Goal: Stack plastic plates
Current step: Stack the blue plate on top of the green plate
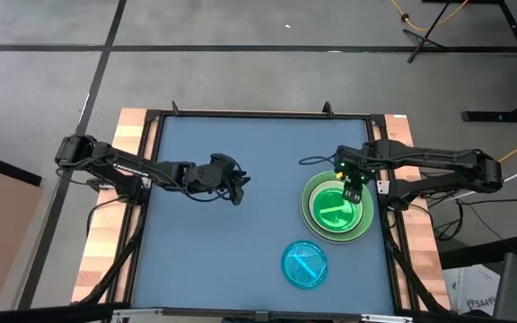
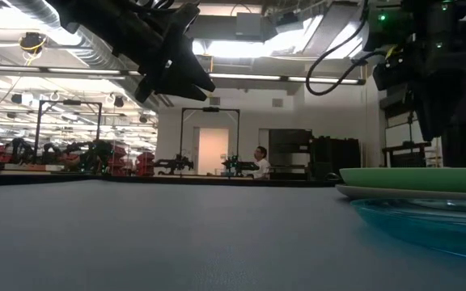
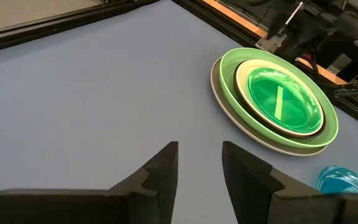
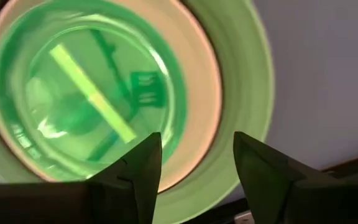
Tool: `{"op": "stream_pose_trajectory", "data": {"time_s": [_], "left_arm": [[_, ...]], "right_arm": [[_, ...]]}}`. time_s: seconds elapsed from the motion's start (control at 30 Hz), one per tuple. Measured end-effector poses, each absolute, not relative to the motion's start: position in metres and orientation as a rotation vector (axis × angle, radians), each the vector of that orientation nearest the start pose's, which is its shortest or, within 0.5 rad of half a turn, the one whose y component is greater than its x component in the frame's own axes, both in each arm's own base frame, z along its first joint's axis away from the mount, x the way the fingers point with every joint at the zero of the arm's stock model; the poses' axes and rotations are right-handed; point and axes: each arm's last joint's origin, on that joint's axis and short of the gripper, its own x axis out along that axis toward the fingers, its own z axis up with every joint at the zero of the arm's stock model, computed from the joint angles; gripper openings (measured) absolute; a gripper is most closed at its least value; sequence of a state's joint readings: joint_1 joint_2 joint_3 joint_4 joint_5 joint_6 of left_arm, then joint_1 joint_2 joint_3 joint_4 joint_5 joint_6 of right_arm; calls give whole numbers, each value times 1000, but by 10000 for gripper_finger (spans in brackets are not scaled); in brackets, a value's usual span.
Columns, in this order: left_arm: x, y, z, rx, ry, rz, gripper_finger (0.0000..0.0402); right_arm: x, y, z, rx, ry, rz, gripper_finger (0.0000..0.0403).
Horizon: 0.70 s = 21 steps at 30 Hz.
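Observation:
A stack of plastic plates (image 1: pixel 337 208) sits at the table's right: a grey plate at the bottom, a light green one (image 3: pixel 328 127), a white one (image 4: pixel 197 56), and a small translucent green plate (image 4: pixel 92 87) on top. A small translucent blue plate (image 1: pixel 304 265) lies on the table nearer the front edge. My right gripper (image 1: pixel 353 187) hangs open above the stack's far right rim, pointing down, with nothing between its fingers. My left gripper (image 1: pixel 237 190) stands open above the table's middle, well left of the stack, holding nothing.
The blue table mat (image 1: pixel 223 260) is bordered by a black frame (image 1: pixel 258 114) with wooden edges (image 1: pixel 124 135) outside it. Bare mat lies left and in front of the stack. Beyond the table, a person shows far off in the room (image 2: pixel 259 156).

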State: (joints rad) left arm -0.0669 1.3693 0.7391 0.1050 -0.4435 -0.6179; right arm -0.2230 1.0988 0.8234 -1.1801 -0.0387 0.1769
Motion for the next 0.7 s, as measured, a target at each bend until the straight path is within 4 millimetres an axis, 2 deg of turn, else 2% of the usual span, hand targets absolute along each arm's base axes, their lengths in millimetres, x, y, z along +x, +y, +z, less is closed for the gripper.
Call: {"op": "stream_pose_trajectory", "data": {"time_s": [0.27,0.5,0.7], "left_arm": [[282,-6,219,-464,379,510,118],[282,-6,219,-464,378,511,118],[282,-6,219,-464,379,510,118]], "right_arm": [[161,-36,234,306,1411,-309,189],[171,-38,236,312,1302,-289,189],[184,-37,240,374,1163,-172,189]]}}
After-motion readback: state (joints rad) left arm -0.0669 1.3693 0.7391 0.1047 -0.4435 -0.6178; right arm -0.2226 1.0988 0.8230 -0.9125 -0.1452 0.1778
